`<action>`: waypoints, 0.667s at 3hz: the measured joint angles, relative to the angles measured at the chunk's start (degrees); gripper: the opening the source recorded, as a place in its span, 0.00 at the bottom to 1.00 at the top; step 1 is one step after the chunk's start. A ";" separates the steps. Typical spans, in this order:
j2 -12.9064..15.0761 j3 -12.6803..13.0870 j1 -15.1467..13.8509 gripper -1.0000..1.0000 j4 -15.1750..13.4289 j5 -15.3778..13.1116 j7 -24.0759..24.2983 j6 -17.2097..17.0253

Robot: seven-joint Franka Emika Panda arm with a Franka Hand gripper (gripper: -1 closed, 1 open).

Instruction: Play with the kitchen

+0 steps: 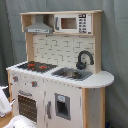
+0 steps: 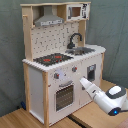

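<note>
In the second exterior view we see the white arm (image 2: 107, 97) nearest the camera, reaching from the second exterior view's lower right toward the front of the kitchen (image 2: 62, 60); its gripper (image 2: 83, 83) ends just beside the oven door (image 2: 64, 96), and we cannot tell whether it is spread or pressed together. In the first exterior view a white shape shows at the bottom left corner, and what looks like the gripper is seen above it at the left edge. The kitchen stands on a wooden floor (image 2: 20, 119), with bare boards along its front. Behind the oven door come the black-red hob (image 1: 36, 66), the grey sink (image 1: 71, 74) and the black tap (image 1: 84, 59), then the pegboard back (image 1: 60, 50), the hood (image 1: 40, 26) and the microwave (image 1: 72, 23) on top. A grey curtain (image 1: 116, 45) hangs behind. We can read no writing anywhere.
</note>
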 joint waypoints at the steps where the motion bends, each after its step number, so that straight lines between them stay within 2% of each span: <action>1: 0.01 -1.42 0.80 1.00 -0.30 0.00 -7.22 0.05; 2: 0.01 -2.79 1.71 1.00 -0.39 0.00 -14.41 0.25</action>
